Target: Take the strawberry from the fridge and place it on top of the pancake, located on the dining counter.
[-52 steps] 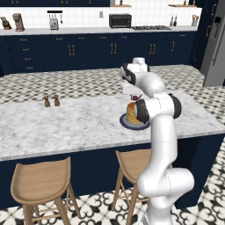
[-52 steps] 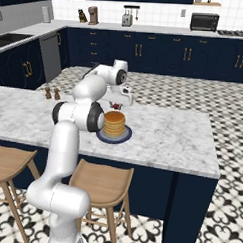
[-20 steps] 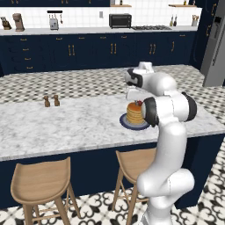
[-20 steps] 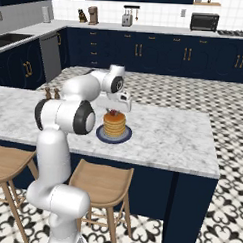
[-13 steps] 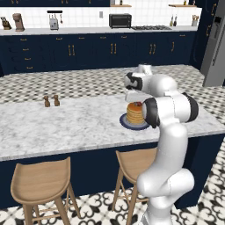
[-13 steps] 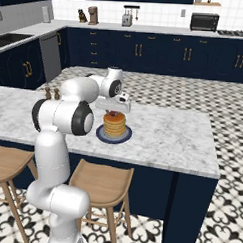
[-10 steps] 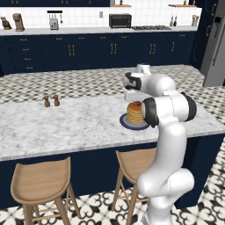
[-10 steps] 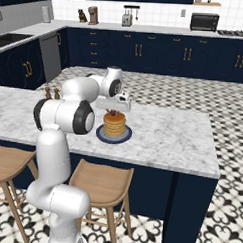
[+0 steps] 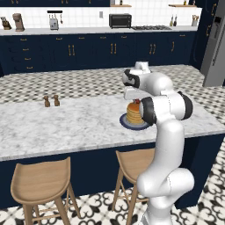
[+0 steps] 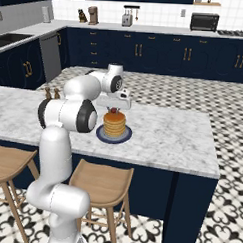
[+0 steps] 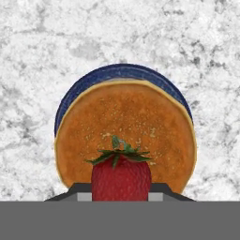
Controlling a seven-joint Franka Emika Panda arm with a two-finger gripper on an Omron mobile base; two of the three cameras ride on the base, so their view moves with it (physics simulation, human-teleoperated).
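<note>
The gripper point(image 10: 113, 109) hangs directly over the pancake point(image 10: 114, 123) and points down at it; in the right base view the strawberry point(image 10: 113, 111) is a small red spot under the hand, just above the top of the stack; whether it already touches the top I cannot tell. In the hand view the strawberry point(image 11: 121, 176) sits between the two dark fingertips point(image 11: 80, 191), with its green leaves toward the camera, and the fingers are closed against its two sides, so the gripper point(image 11: 121, 193) has hold of the fruit; behind it lies the round orange-brown pancake point(image 11: 126, 110), and around the far edge of that a dark blue plate point(image 11: 101, 75) shows. In the left base view the gripper point(image 9: 136, 101) is partly hidden by the white arm, and the pancake point(image 9: 133, 114) stands as a small stack on the plate point(image 9: 125, 123); the plate rests on the dining counter point(image 9: 66, 123), near its right end. Two small dark-brown shakers point(image 9: 50, 101) stand close together on the same marble top, well apart from the plate, to its left; wooden stools point(image 9: 41, 184) stand under the near edge of the counter; a part of the silver-grey fridge point(image 9: 214, 48) is at the right edge of the left base view, far from the arm.
</note>
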